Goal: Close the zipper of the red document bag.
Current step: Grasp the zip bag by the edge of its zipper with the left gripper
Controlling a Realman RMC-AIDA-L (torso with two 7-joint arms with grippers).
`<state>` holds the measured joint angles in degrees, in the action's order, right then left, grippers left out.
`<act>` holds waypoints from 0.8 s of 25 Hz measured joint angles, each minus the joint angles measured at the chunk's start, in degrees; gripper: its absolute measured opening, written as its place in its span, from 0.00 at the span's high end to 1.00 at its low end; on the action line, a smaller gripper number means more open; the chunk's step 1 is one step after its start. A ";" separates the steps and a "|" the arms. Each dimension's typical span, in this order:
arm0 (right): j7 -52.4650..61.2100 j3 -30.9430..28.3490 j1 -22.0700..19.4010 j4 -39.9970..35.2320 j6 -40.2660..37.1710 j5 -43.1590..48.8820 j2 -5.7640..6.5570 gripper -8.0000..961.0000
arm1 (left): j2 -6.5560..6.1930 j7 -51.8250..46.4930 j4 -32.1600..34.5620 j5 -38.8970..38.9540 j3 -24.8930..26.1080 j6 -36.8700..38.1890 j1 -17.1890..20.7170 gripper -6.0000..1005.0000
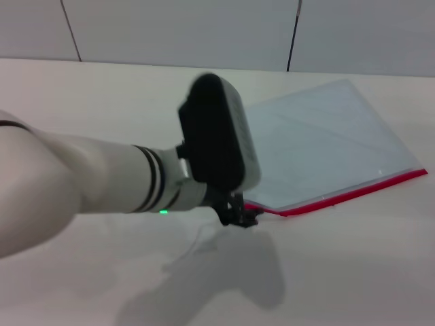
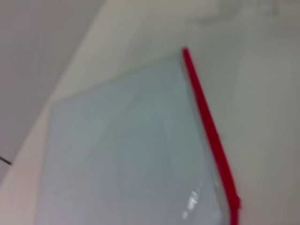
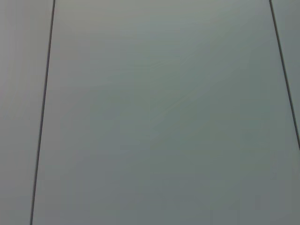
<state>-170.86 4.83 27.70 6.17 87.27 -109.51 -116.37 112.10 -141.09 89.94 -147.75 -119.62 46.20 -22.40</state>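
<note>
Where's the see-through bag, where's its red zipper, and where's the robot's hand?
red document bag (image 1: 319, 142): head view, middle of its pale translucent face.
zipper (image 1: 353, 193): head view, along the red edge strip.
left gripper (image 1: 239, 216): head view, dark fingertips beside the bag's near corner.

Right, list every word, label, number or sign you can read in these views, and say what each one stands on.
None: no readable text in any view.
The red document bag shows a plain translucent face, and the zipper is a bare red strip.
The left gripper, at the bag's near corner, and its black wrist housing carry no lettering, only a small green light.
The right wrist view shows only blank wall panels.
</note>
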 joint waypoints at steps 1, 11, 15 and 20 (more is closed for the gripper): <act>0.00 0.00 0.03 0.03 0.00 0.00 0.00 0.10 | 1.46 0.68 0.08 -1.94 0.45 2.24 0.09 0.16; 0.00 0.00 0.28 0.17 0.00 0.00 0.00 0.11 | 3.86 1.26 -1.44 -8.97 -1.08 5.41 -0.35 0.16; 0.00 0.00 0.33 0.17 0.00 0.00 0.00 0.11 | 3.87 2.54 -4.91 -9.24 -1.27 1.45 -0.94 0.16; 0.00 0.00 0.34 0.16 0.02 0.00 0.00 0.11 | 3.89 4.58 -8.59 -8.90 -1.30 -4.70 -1.09 0.16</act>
<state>-170.86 4.83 28.04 6.33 87.29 -109.51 -116.37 115.99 -136.51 81.35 -156.65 -120.92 41.50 -23.48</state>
